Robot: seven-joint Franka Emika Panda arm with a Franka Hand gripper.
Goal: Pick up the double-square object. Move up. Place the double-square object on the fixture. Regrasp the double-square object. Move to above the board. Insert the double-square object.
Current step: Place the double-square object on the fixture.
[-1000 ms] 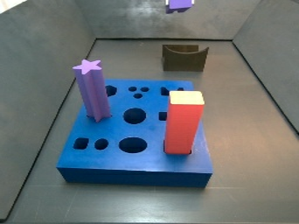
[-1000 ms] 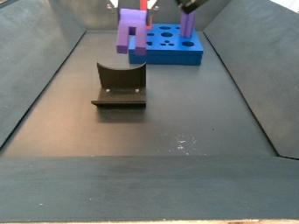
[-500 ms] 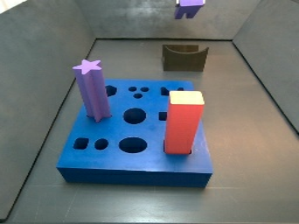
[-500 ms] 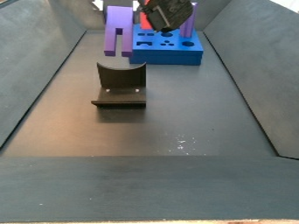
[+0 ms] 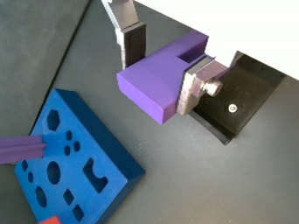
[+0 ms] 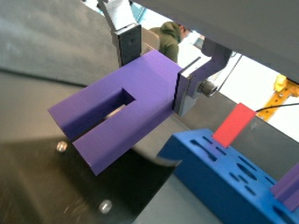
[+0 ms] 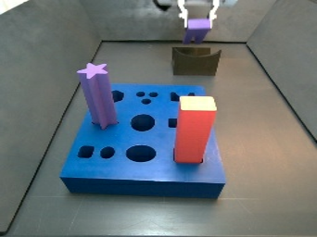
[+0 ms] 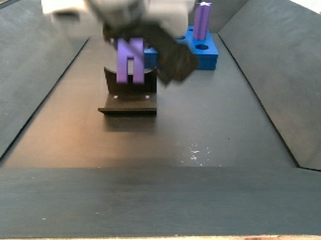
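My gripper (image 7: 196, 13) is shut on the double-square object (image 7: 196, 31), a purple block with two prongs and a slot between them. It holds the block right over the notch of the dark fixture (image 7: 195, 61) at the far end of the floor. I cannot tell whether the block touches the notch. In a side view the gripper (image 8: 130, 37) is blurred, with the block (image 8: 129, 59) at the fixture's (image 8: 128, 96) top. In both wrist views the silver fingers (image 5: 132, 42) (image 6: 128, 45) clamp the block (image 5: 158, 83) (image 6: 117, 114). The blue board (image 7: 148, 157) lies nearer the front.
A tall purple star-topped column (image 7: 96, 93) and a red block (image 7: 195, 130) stand in the board. Grey walls enclose the floor on both sides (image 7: 50, 102). The board (image 5: 65, 166) and the fixture (image 5: 243, 103) also show in a wrist view.
The gripper has come down with the purple block from high above to the fixture's notch. The board and its pieces have not moved.
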